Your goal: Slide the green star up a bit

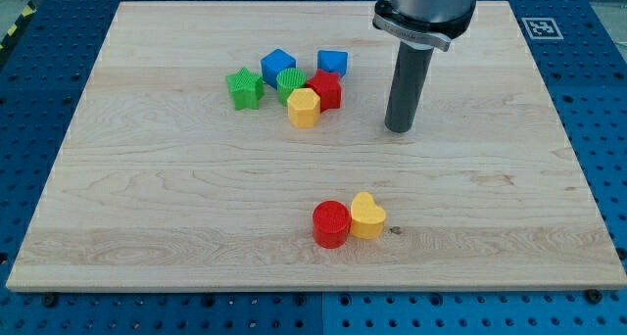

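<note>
The green star (pixel 244 88) lies on the wooden board (pixel 176 198) in the upper left part of the view, at the left end of a cluster of blocks. My tip (pixel 399 128) rests on the board well to the right of the cluster, clear of every block. The star's right side is close to the green round block (pixel 291 83), and a blue block (pixel 278 65) sits just up and right of it.
The cluster also holds a yellow hexagon-like block (pixel 305 108), a red block (pixel 325 89) and a second blue block (pixel 332 62). A red cylinder (pixel 331 224) and a yellow heart (pixel 367 215) touch each other near the view's bottom centre.
</note>
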`<act>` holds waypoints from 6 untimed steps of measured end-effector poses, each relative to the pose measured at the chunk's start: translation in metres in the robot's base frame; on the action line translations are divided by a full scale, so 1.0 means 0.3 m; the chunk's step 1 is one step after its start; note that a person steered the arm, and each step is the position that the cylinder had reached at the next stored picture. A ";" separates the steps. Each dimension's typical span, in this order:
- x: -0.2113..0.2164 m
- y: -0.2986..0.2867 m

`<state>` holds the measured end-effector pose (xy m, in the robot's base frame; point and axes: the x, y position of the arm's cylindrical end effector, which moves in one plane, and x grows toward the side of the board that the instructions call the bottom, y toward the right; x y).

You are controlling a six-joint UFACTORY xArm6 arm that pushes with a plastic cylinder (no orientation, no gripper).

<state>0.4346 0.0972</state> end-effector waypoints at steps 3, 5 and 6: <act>0.117 -0.446; 0.063 -0.602; -0.021 -0.576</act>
<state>0.4284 -0.0754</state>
